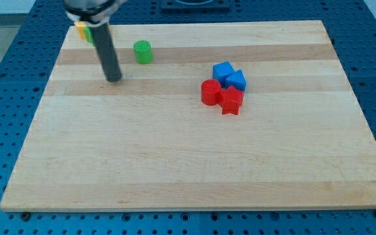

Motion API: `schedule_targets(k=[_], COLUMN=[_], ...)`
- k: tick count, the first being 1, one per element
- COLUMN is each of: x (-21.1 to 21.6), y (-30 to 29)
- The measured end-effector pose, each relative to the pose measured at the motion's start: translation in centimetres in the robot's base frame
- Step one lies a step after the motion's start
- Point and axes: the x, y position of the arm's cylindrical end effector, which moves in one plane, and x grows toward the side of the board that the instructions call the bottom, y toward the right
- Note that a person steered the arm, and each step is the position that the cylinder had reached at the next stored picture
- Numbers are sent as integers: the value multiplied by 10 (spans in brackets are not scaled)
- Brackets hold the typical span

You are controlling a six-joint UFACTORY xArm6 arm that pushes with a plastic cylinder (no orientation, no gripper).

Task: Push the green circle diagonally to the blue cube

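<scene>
The green circle [143,52], a short green cylinder, stands near the board's top edge, left of centre. My tip [113,79] rests on the board a little to the left of it and below it, apart from it. The blue cube [237,80] lies right of centre, touching a second blue block [222,72] on its lower right. The green circle is well apart from this group, up and to the left.
A red cylinder [209,92] and a red star [231,100] touch the blue blocks from below. A yellow block [81,29] and a green block [90,35] sit at the top left corner, partly hidden by the rod. The wooden board [188,163] lies on a blue pegboard.
</scene>
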Motion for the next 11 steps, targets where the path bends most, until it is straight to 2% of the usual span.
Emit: schedule_targets(k=[1, 2, 5, 11], x=[-21, -64, -75, -54], y=[-47, -53, 73, 176])
